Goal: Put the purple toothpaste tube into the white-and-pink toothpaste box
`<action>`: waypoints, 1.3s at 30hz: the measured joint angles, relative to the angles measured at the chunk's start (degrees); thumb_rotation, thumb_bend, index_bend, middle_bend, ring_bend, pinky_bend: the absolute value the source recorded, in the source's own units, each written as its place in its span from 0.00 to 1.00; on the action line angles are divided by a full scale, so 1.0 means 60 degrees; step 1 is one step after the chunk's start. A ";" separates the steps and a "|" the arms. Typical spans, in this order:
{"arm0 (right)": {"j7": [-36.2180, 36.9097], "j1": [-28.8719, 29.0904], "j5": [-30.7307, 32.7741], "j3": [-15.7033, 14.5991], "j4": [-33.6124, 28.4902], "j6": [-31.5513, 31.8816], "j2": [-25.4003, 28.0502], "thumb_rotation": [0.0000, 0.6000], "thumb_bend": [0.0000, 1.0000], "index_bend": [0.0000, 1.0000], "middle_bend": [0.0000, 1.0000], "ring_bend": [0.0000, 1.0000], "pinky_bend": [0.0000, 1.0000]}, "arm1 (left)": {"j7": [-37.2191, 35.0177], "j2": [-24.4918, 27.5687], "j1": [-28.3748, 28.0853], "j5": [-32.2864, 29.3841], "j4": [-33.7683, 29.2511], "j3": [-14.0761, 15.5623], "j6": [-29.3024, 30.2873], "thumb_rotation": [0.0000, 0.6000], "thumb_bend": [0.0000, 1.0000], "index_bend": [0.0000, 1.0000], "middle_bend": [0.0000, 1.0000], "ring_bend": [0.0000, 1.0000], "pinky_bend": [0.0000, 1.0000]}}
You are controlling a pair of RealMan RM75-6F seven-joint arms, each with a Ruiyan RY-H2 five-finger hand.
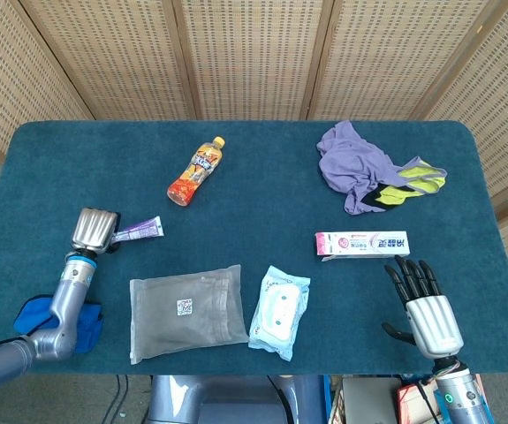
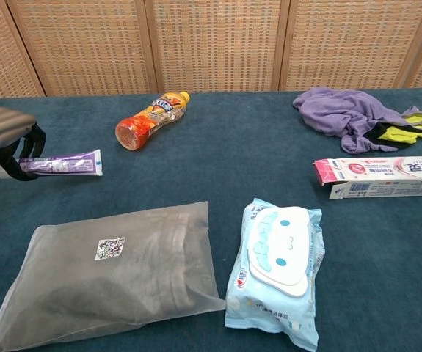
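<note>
In the head view, the left hand point(image 1: 94, 230) sits over the left part of the blue table point(image 1: 262, 190), its fingers closed round the cap end of the purple toothpaste tube point(image 1: 139, 231), whose flat crimped end angles up and to the right, clear of the hand. The white-and-pink toothpaste box point(image 1: 362, 244) lies flat on the right side of the table, well apart from the tube. Just below the box, near the table's front edge, the right hand point(image 1: 424, 309) hovers palm down with its dark fingers point(image 1: 410, 278) spread and pointing toward the box, holding nothing and not touching it. An orange drink bottle point(image 1: 196, 170) lies on its side toward the back, a heap of purple cloth point(image 1: 360, 163) with yellow-green trim sits at the back right, and a grey plastic pouch point(image 1: 187, 309) and a pale blue pack of wipes point(image 1: 279, 310) lie side by side near the front. A blue cloth point(image 1: 59, 322) shows by the left forearm at the table's edge. In the chest view, the left hand point(image 2: 9, 136) appears at the far left edge, its dark fingers point(image 2: 21, 155) wrapped round the tube point(image 2: 64, 164), which sticks out to the right; whether it is lifted off the table I cannot tell. The box point(image 2: 379, 174) lies at the right edge, the bottle point(image 2: 150, 117) behind, the pouch point(image 2: 115, 268) and wipes point(image 2: 278, 260) in front, and the right hand is out of this view.
</note>
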 measured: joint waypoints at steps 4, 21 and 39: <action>0.0027 0.0012 0.0015 0.0000 -0.0030 -0.0035 0.0012 1.00 0.15 0.00 0.00 0.00 0.00 | -0.0148 0.0412 0.0053 0.0581 -0.0415 0.0052 0.0267 1.00 0.36 0.85 0.67 0.54 0.52; -0.0507 0.1240 0.0921 0.0657 -0.1082 -0.2154 0.0385 1.00 0.15 0.00 0.00 0.00 0.00 | -0.1239 0.3328 0.0426 0.2590 -0.3210 0.0067 0.1245 1.00 0.36 0.86 0.67 0.54 0.52; -0.2272 0.4113 0.5386 0.2200 -0.0646 -0.6092 0.0196 1.00 0.15 0.04 0.00 0.00 0.00 | -0.1097 0.3895 0.0481 0.3011 -0.3942 -0.0035 0.1224 1.00 0.36 0.86 0.67 0.54 0.52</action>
